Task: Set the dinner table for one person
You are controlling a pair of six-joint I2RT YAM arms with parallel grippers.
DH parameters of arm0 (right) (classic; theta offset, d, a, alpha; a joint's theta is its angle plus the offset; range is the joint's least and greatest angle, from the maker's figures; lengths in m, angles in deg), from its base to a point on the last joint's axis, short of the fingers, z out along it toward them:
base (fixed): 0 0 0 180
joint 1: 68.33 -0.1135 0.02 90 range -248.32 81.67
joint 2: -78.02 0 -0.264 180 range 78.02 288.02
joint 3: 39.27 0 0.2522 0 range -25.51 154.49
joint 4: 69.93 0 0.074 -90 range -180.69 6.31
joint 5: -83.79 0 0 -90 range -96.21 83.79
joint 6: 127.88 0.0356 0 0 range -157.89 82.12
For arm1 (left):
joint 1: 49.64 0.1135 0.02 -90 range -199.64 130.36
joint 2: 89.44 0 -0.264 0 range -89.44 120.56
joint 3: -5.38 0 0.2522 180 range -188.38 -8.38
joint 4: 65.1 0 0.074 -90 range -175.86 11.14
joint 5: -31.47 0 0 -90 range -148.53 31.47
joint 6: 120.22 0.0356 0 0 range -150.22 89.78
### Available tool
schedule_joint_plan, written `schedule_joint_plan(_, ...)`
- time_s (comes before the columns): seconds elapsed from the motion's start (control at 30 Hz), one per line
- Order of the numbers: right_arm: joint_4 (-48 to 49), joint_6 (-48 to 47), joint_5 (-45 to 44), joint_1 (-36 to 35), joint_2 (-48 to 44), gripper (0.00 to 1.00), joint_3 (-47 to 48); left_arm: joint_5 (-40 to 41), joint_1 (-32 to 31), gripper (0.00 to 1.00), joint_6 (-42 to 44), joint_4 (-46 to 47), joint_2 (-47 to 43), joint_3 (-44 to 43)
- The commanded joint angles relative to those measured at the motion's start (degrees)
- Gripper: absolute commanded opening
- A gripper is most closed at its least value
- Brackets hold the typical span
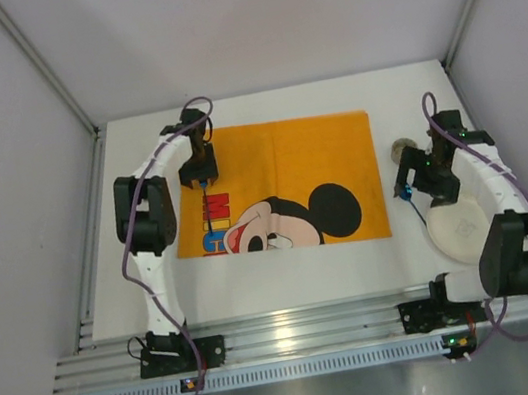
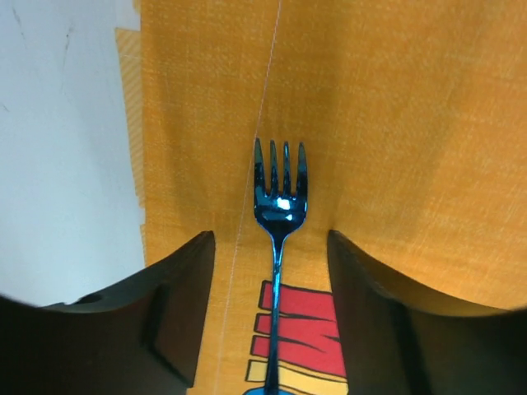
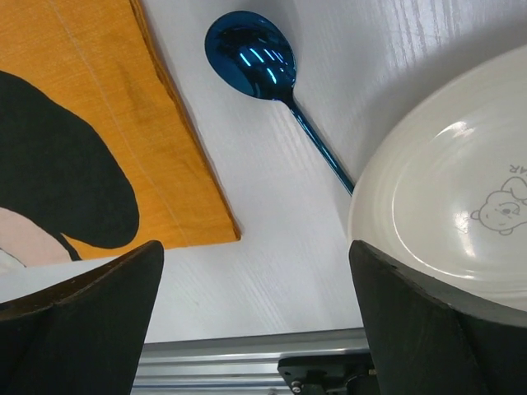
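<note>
The dinner table (image 1: 297, 273) is a white tabletop with an orange Mickey Mouse mat (image 1: 282, 184) on it. A blue fork (image 2: 280, 193) lies flat on the mat's left part, tines pointing away. My left gripper (image 2: 270, 239) hangs just above the fork (image 1: 207, 207), open, its fingers either side of the handle and not touching it. A blue spoon (image 3: 251, 56) lies on the bare table to the right of the mat, its handle running under the rim of a white plate (image 3: 445, 197). My right gripper (image 3: 255, 247) is open above the table between mat (image 3: 90, 123) and plate, holding nothing.
The plate (image 1: 459, 226) sits at the table's near right, by the right arm. A small round greyish thing (image 1: 400, 146) stands beyond the right gripper (image 1: 412, 183). Grey walls close in the table on three sides, and a metal rail (image 1: 307, 332) runs along its near edge.
</note>
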Motion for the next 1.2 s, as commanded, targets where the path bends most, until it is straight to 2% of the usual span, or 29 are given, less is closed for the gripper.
schedule_joint_plan(0.0, 3.4, -0.5, -1.5, -0.7, 4.3, 0.93, 2.6, -0.4, -0.1, 0.64, -1.0, 3.1, -2.6, -1.2)
schedule_joint_plan(0.03, 4.0, -0.6, -1.5, -0.7, 5.6, 0.85, 3.0, -0.8, -0.1, 0.79, -1.2, 3.1, -3.5, -0.5)
schedule_joint_plan(0.07, 4.5, -0.8, -1.6, -0.8, 6.8, 0.82, 3.4, -0.8, -0.1, 0.85, -1.3, 3.1, -4.4, 1.2)
schedule_joint_plan(0.17, 5.6, -1.6, -3.3, -1.1, 13.4, 0.77, 5.9, -0.9, -0.1, 0.88, -2.1, 4.1, -9.6, 6.6)
schedule_joint_plan(0.4, 7.2, -2.3, -7.2, -1.2, 21.3, 0.65, 7.7, -2.7, -0.1, 0.88, -5.4, 6.8, -23.7, 21.0)
schedule_joint_plan(0.57, 8.1, -1.4, -8.7, -1.5, 25.6, 0.50, 7.1, -1.7, -0.1, 0.88, -6.0, 7.5, -31.1, 28.5)
schedule_joint_plan(0.63, 8.5, -1.4, -9.4, -1.8, 26.5, 0.42, 6.8, -0.9, 0.0, 0.88, -5.6, 7.2, -33.4, 29.7)
schedule_joint_plan(0.8, 8.7, -1.4, -13.8, -2.7, 27.5, 0.33, 4.9, 0.2, 0.4, 0.88, -5.0, 6.4, -37.4, 32.6)
schedule_joint_plan(0.83, 8.9, -1.4, -14.3, -2.8, 27.6, 0.27, 4.7, 0.1, 0.7, 0.88, -5.0, 6.5, -38.2, 33.0)
schedule_joint_plan(0.9, 9.7, -1.3, -15.4, -3.4, 27.9, 0.22, 3.5, 0.0, 0.8, 0.88, -5.0, 6.6, -39.4, 34.3)
schedule_joint_plan(0.93, 10.1, -1.4, -15.4, -3.5, 28.1, 0.14, 3.2, -0.1, 0.9, 0.88, -5.0, 6.5, -40.6, 34.6)
schedule_joint_plan(1.03, 11.3, -1.2, -16.5, -4.6, 28.9, 0.00, 2.4, -0.3, 1.0, 0.88, -5.0, 6.5, -41.8, 35.8)
schedule_joint_plan(1.13, 11.6, -1.3, -17.5, -5.5, 29.2, 0.00, 3.2, 0.0, 1.1, 0.88, -4.3, 6.6, -42.7, 37.0)
schedule_joint_plan(1.17, 11.1, -1.5, -18.1, -8.0, 28.6, 0.00, 4.0, -0.1, 1.3, 0.88, -4.1, 6.5, -42.9, 37.3)
